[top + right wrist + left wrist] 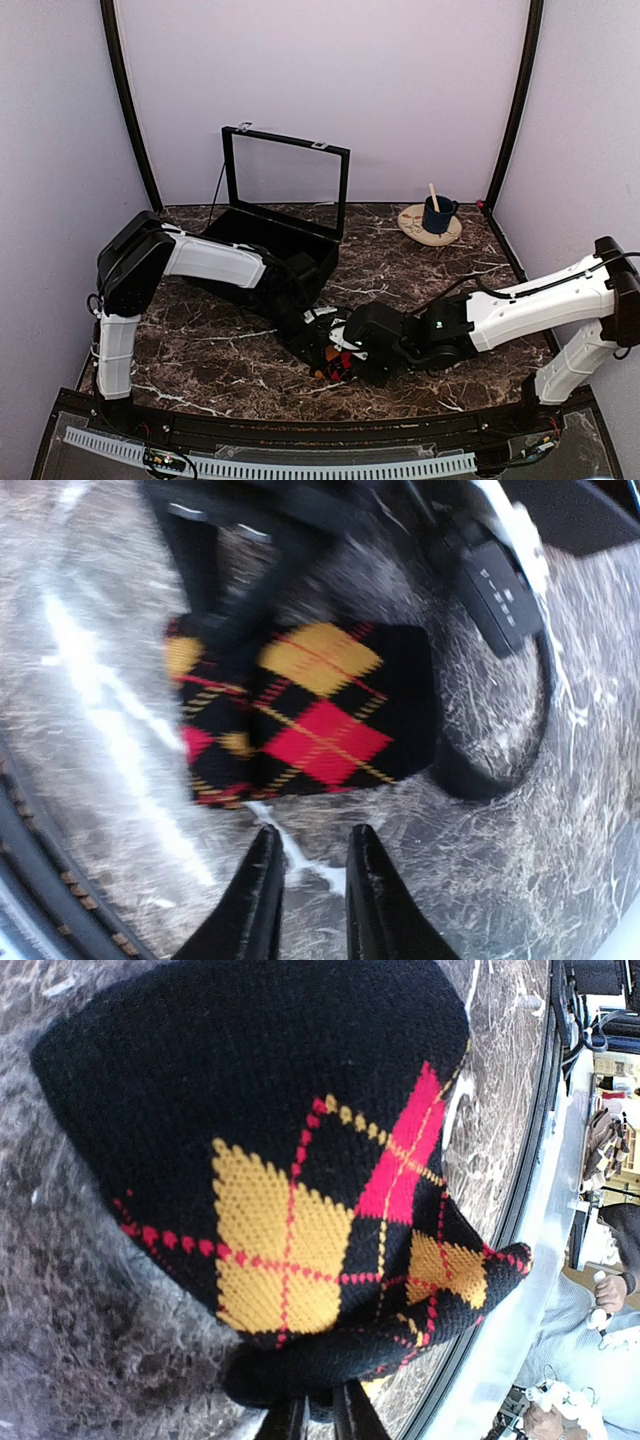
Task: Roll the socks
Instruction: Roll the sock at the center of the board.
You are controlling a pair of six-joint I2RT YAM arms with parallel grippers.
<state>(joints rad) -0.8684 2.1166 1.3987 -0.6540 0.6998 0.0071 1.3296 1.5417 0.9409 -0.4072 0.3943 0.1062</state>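
socks [335,362]: mostly flat bundle on the desk [220,350], front centre, between both arms | left fingers [352,1422]: narrow, pinching its bunched edge | right fingers [258,900]: slightly apart, empty, just short of it | progress: roll looks only just begun; tuck and release not yet done

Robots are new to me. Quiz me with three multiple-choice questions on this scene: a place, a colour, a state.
1. The blue cup stands: A. near edge, middle B. far right, on a round plate C. far left corner
2. Diamonds on the socks are: A. green, white B. red, yellow-orange C. blue, pink
3. The lid of the black box is: A. shut B. lying flat C. standing open
Answers: B, it sits on the plate at far right; B, both wrist views show them; C, its frame stands upright.
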